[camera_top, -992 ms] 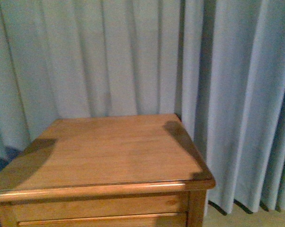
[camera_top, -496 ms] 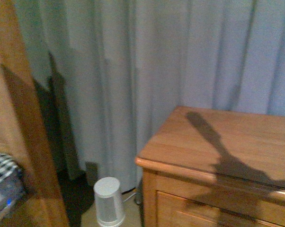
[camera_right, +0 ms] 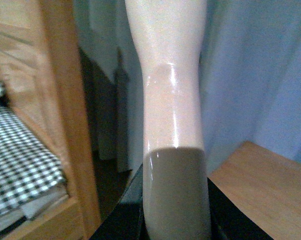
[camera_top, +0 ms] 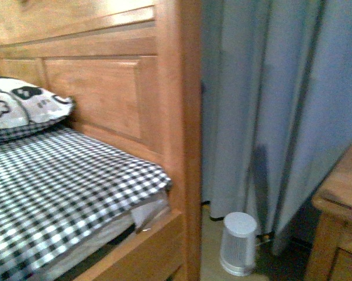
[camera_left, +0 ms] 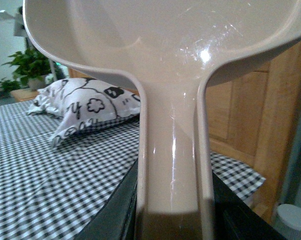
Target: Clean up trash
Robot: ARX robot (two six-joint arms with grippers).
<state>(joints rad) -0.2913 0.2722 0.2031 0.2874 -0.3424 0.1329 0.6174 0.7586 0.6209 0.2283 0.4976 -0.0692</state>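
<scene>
The left hand (camera_left: 173, 227) clenched a beige scoop (camera_left: 160, 45); the right hand (camera_right: 175, 225) clenched a beige handle (camera_right: 170, 90). A pillow (camera_top: 24, 108) lay at nine o'clock, a white canister (camera_top: 238, 243) at five.

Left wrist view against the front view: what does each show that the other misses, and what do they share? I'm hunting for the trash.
Only the left wrist view shows the beige scoop, close to the lens, and a potted plant beyond the bed. Only the front view shows the corner of the nightstand. Both show the printed pillow, the checked sheet, the wooden headboard and the small white cylinder on the floor. Neither shows a crumpled paper wad.
</scene>
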